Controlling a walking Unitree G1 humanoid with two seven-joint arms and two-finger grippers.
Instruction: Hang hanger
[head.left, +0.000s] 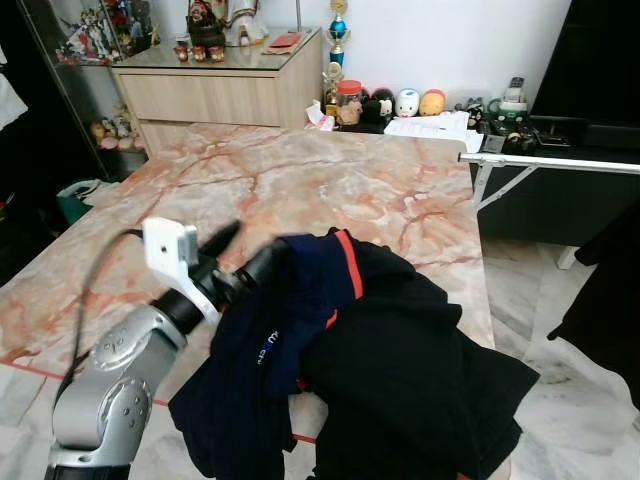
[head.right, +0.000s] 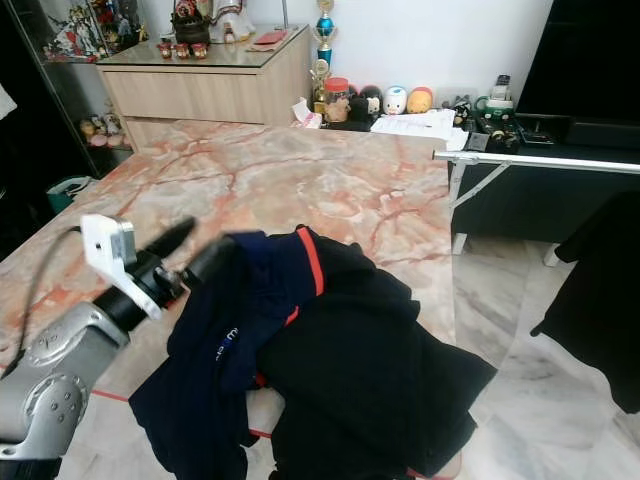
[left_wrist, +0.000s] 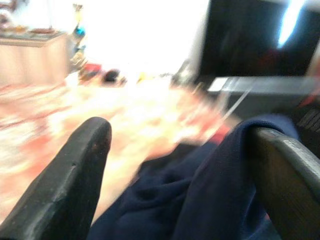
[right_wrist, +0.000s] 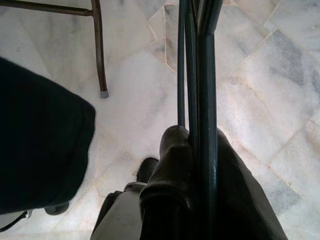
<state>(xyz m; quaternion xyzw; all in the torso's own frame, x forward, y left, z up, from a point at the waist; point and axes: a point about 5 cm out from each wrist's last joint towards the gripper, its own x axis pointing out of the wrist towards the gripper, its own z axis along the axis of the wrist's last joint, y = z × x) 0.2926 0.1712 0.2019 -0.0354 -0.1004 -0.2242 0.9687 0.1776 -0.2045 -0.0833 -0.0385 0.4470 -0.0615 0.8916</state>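
The left gripper (head.left: 245, 255) is reaching with fingers spread wide into the navy shirt (head.left: 265, 350) heaped on the marble table (head.left: 330, 180). The right gripper (right_wrist: 192, 150) is clamping thin green hangers (right_wrist: 200, 75) beside the table, above the floor; they look light, stiff and slippery, best gripped near the hook.

Home living room: marble table (head.left: 300, 180), wooden sideboard (head.left: 215, 95) with figurines, trophy (head.left: 338, 30), marble floor (head.left: 575, 400)

A thin dark metal hanger (right_wrist: 200, 75) is clamped in the right gripper (right_wrist: 192, 150), pointing down toward the floor.
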